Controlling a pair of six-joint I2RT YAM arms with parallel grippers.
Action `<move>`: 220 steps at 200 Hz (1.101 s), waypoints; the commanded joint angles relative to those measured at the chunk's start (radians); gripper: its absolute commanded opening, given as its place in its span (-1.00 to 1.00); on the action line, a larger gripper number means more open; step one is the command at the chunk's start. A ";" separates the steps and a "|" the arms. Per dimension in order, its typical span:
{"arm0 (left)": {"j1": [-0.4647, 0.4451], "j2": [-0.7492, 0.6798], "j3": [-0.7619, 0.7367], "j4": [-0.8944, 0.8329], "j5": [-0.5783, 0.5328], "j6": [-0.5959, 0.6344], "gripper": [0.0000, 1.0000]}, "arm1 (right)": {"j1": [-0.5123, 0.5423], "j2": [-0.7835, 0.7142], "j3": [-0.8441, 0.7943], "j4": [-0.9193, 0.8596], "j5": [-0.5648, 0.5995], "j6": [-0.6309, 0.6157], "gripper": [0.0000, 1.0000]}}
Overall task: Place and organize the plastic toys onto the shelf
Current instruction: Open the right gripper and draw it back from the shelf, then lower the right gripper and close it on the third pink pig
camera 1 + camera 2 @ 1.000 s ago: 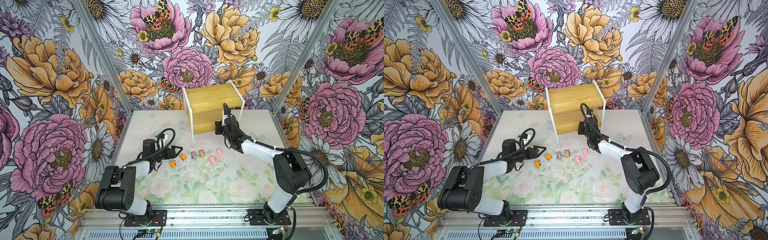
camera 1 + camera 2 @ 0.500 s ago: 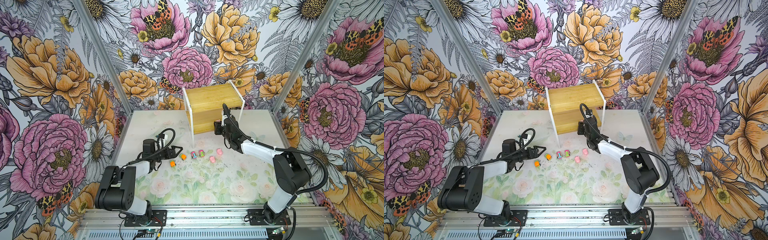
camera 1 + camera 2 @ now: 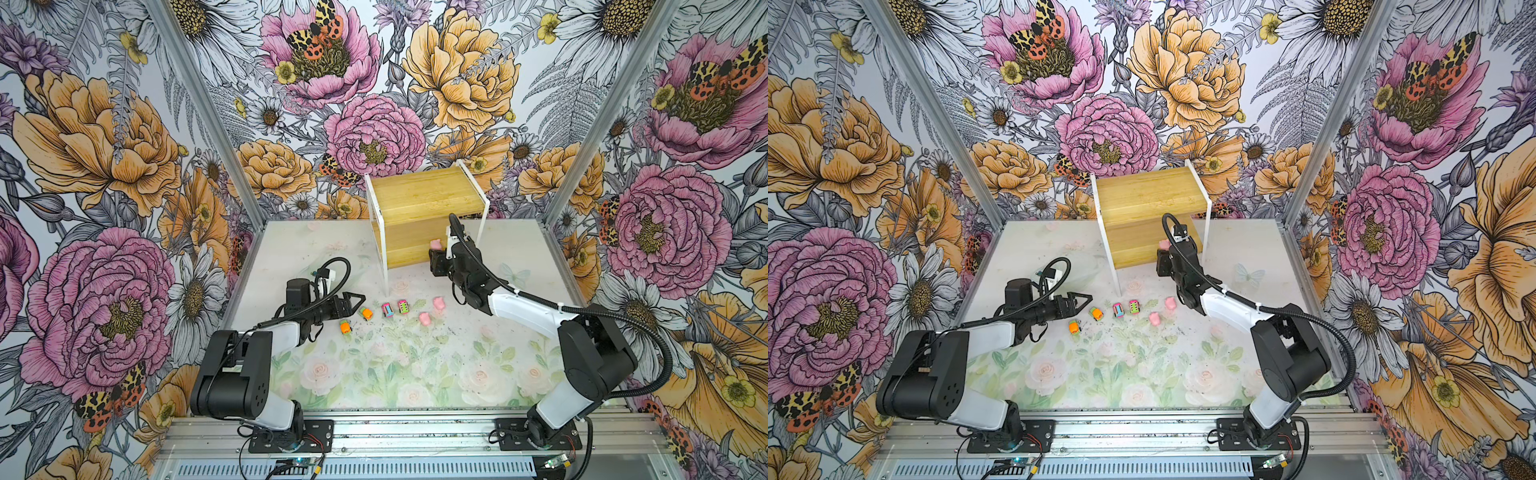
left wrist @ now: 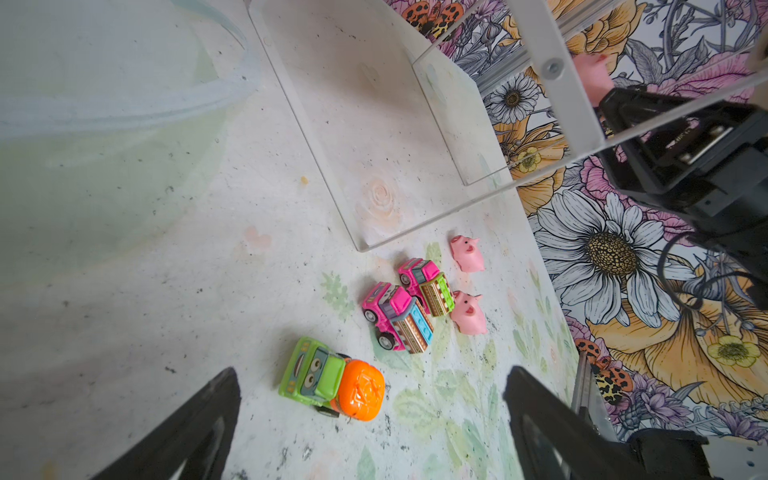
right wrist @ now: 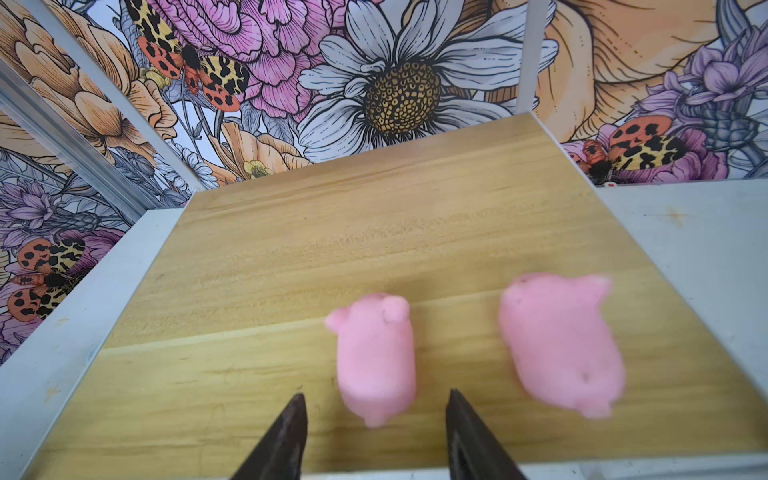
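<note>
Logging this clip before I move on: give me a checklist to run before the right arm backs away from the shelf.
1. Right end effector open, not touching the nearer pig: ok.
2. That pig on the lower board of the shelf: ok.
3. Gap to the second pig: ok.
4. Both standing upright: cannot tell, blurred.
5. Left end effector open, empty: ok.
6. All toys shelved: not ok; two green-and-orange cars, two pink cars, two loose pigs on the table.
</note>
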 commanded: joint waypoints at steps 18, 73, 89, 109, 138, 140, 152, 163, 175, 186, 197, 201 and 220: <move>0.009 0.007 0.012 -0.011 -0.001 0.014 0.98 | 0.016 -0.117 -0.129 -0.085 -0.099 -0.070 0.14; 0.007 0.000 0.012 -0.013 -0.002 0.014 0.97 | 0.015 -0.231 -0.404 0.033 -0.136 -0.084 0.15; 0.008 -0.001 0.011 -0.013 -0.001 0.014 0.98 | 0.015 -0.209 -0.453 0.090 -0.151 -0.073 0.14; 0.007 0.000 0.012 -0.013 0.006 0.014 0.98 | 0.019 -0.156 -0.481 0.152 -0.166 -0.066 0.12; 0.008 0.005 0.011 -0.012 0.018 0.014 0.97 | 0.025 -0.079 -0.481 0.201 -0.168 -0.076 0.12; 0.006 0.006 0.010 -0.011 0.018 0.015 0.97 | 0.024 -0.075 -0.480 0.204 -0.168 -0.076 0.12; 0.008 0.002 0.009 -0.011 0.020 0.016 0.98 | 0.024 -0.055 -0.475 0.217 -0.167 -0.078 0.12; 0.008 0.002 0.007 -0.012 0.023 0.020 0.97 | 0.024 -0.038 -0.469 0.230 -0.165 -0.081 0.12; 0.007 0.006 0.008 -0.010 0.023 0.023 0.98 | 0.025 -0.021 -0.457 0.234 -0.162 -0.087 0.12; 0.007 0.013 0.009 -0.010 0.031 0.025 0.98 | 0.025 -0.003 -0.446 0.234 -0.157 -0.096 0.12; 0.008 0.018 0.009 -0.002 0.043 0.025 0.98 | 0.024 0.013 -0.437 0.235 -0.154 -0.100 0.12; 0.007 0.019 0.008 0.001 0.046 0.023 0.98 | 0.025 0.019 -0.434 0.235 -0.155 -0.103 0.12; 0.008 0.021 0.006 0.011 0.052 0.025 0.98 | 0.024 0.036 -0.428 0.240 -0.147 -0.112 0.12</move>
